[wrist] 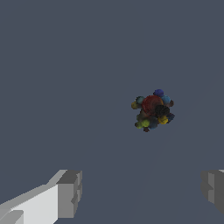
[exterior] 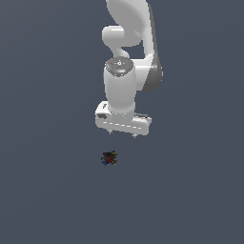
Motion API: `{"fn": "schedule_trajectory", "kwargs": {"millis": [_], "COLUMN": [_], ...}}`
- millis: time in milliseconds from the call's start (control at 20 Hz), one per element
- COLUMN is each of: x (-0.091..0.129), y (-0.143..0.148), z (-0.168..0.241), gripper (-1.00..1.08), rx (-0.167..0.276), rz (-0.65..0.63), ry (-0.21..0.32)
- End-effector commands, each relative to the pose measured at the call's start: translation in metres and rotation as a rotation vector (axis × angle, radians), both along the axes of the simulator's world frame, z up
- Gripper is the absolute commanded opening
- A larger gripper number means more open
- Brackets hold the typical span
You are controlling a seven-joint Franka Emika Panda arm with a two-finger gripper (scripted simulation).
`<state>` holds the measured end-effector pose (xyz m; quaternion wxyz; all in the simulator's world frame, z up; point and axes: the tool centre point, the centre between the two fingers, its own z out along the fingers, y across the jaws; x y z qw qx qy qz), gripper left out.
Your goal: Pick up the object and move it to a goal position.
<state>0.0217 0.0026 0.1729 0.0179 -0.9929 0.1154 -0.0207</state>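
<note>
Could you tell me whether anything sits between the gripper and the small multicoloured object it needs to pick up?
Nothing visible does. The gripper hangs open above the small multicoloured object, with only bare grey floor around it. In the wrist view the fingers are spread and the object lies in the open, unobstructed.

You're basically looking at one flat slate-blue backdrop (exterior: 43,200) here, same dull shade in both views. You can't make out any seam, wall edge or furniture, and the light is soft and even, with hardly any shadow showing.
</note>
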Motion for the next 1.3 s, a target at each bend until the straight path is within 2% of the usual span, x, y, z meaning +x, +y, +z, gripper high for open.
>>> {"fn": "schedule_trajectory", "kwargs": {"millis": [0,1250], "x": [0.002,0.026], "y": [-0.003,-0.043], "z": [-0.005,-0.065], "gripper": [1.00,1.00], "rx": [0.004,0.012], "rz": [-0.070,-0.831], "ry": [0.006,0.053]}}
